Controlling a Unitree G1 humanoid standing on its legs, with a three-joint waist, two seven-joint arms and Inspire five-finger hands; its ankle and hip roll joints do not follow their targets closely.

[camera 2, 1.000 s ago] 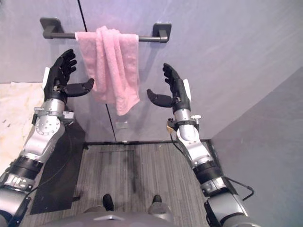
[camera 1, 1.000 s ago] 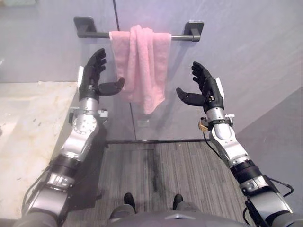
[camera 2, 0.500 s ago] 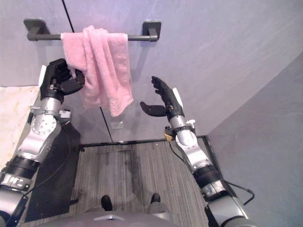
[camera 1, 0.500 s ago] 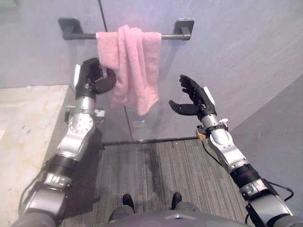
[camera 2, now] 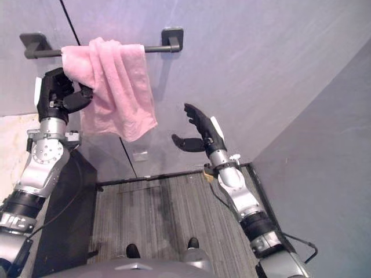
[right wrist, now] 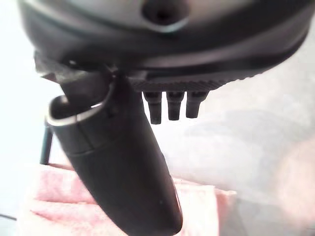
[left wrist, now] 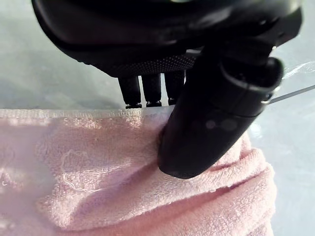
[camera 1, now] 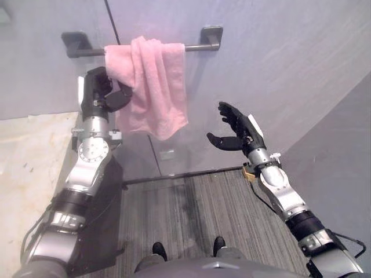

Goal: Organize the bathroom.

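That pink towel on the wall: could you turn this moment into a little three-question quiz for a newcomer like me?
1. True or false: the pink towel hangs over the dark towel bar on the wall.
2. Which hand pinches the towel's edge?
A. the left hand
B. the right hand
C. both hands
3. Fill in the blank: the right hand is held in the air with its fingers ____, touching nothing.

Key:
1. True. The towel is draped over the bar, bunched around the bar's middle.
2. A. The left wrist view shows the thumb pressed onto the cloth against the fingers.
3. open.
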